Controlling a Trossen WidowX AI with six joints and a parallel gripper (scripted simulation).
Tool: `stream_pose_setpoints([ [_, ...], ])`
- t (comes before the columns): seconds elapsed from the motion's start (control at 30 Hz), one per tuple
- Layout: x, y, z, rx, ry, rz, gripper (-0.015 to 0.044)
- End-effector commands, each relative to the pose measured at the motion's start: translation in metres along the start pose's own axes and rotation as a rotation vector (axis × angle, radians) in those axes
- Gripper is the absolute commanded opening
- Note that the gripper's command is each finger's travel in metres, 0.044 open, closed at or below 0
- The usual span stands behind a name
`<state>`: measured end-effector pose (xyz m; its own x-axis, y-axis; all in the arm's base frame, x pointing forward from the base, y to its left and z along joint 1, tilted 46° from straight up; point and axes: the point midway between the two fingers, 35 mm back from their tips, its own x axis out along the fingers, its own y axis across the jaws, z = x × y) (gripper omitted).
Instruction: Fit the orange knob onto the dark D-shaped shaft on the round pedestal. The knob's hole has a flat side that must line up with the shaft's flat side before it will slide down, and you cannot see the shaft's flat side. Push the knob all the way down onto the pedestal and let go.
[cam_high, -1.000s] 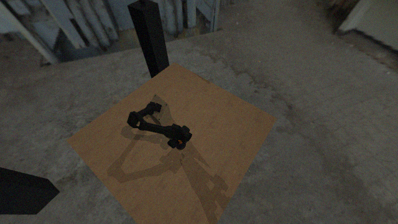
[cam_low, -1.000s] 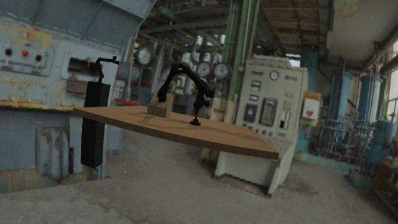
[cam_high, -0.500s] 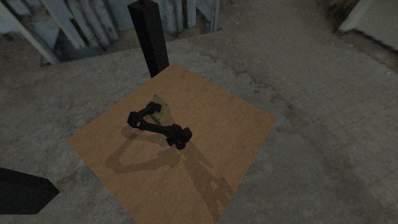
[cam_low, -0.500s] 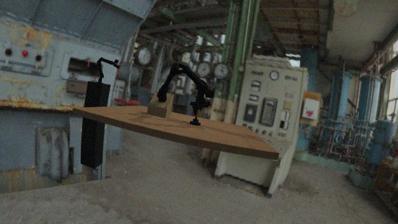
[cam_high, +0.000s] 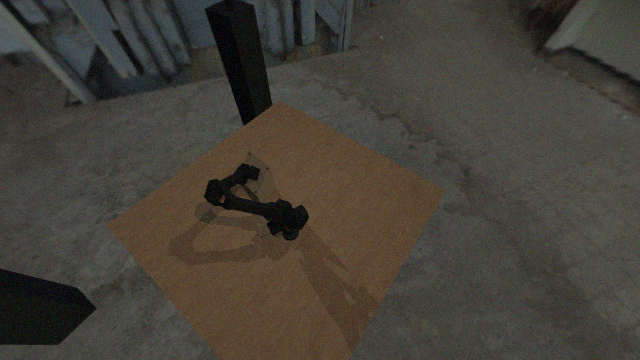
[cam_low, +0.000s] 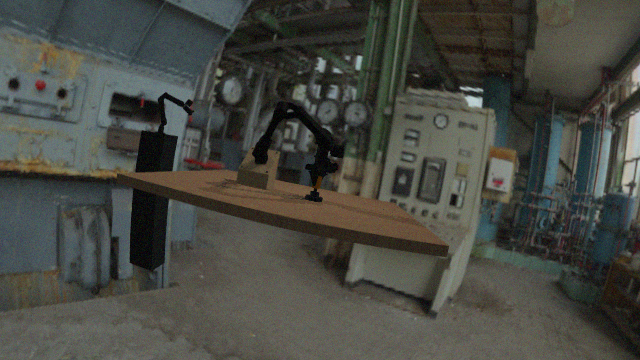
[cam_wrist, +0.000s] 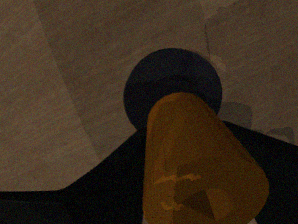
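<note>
The orange knob (cam_high: 287, 228) (cam_low: 318, 183) (cam_wrist: 200, 155) is upright between the fingers, over the dark round pedestal (cam_low: 314, 198) (cam_wrist: 172, 62). My gripper (cam_low: 317, 186) (cam_wrist: 182, 132) points down and is shut on the knob. In the exterior view the knob's lower end is close above the dark stack of the pedestal. In the wrist view its lower end overlaps the near part of the pedestal's disc. The shaft is hidden or too dark to make out, and so is any contact between it and the knob. The knob's hole is not visible.
The pedestal stands on the brown table top (cam_high: 320, 165) (cam_low: 210, 192). The arm's base is fixed to a tan mount (cam_low: 256, 178) on the table. Black posts (cam_high: 240, 60) (cam_high: 40, 307) (cam_low: 150, 200) stand beyond the table's edges. Shadows of the arm cross the table.
</note>
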<state>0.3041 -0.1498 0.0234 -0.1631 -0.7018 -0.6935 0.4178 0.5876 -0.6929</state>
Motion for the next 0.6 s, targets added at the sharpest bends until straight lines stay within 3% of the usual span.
stream_pose_setpoints([
  [0.0,-0.0038,0.0008,0.0,0.0,-0.003,0.003,0.0],
  [0.27,-0.0047,0.0011,0.0018,0.199,-0.002,0.003,0.0],
  [0.57,-0.0019,0.0014,-0.0001,0.209,-0.002,0.003,0.0],
])
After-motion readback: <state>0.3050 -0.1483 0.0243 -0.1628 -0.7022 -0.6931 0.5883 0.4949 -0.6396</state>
